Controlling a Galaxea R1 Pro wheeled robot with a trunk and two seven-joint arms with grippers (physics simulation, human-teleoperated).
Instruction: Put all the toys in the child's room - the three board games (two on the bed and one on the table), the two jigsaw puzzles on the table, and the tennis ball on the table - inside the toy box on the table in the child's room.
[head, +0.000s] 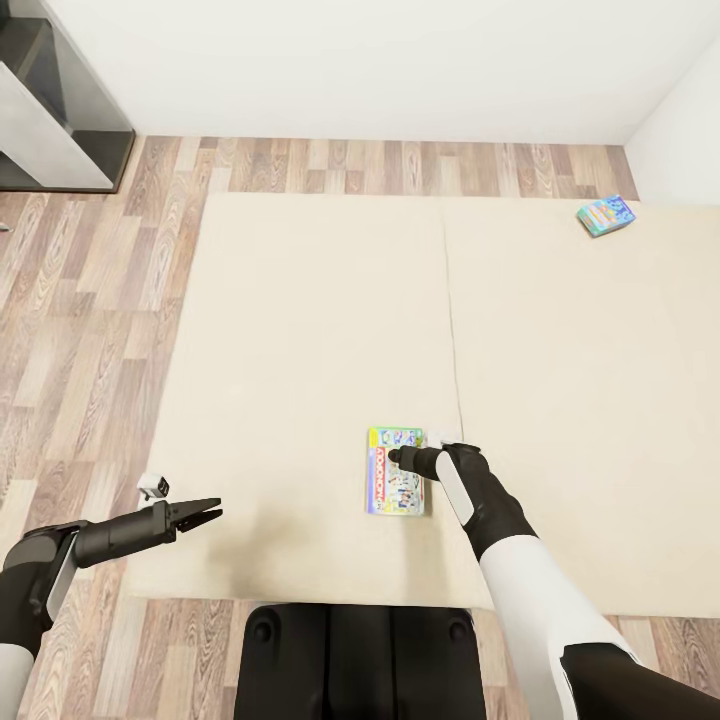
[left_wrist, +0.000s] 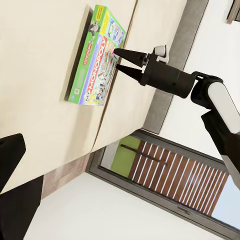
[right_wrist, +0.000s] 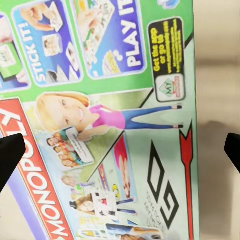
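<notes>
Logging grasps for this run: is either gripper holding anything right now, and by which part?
Nothing is held. The right gripper hangs open over the Monopoly box on the bed; the left gripper is open and empty.

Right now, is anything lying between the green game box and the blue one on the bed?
No. In the head view, only bare cream mattress separates the green Monopoly game box from the blue game box.

A green Monopoly game box (head: 396, 484) lies flat on the cream bed (head: 300, 330), near its front edge beside the mattress seam. A second, blue game box (head: 605, 215) lies flat near the bed's far right corner, well apart from the first.
</notes>
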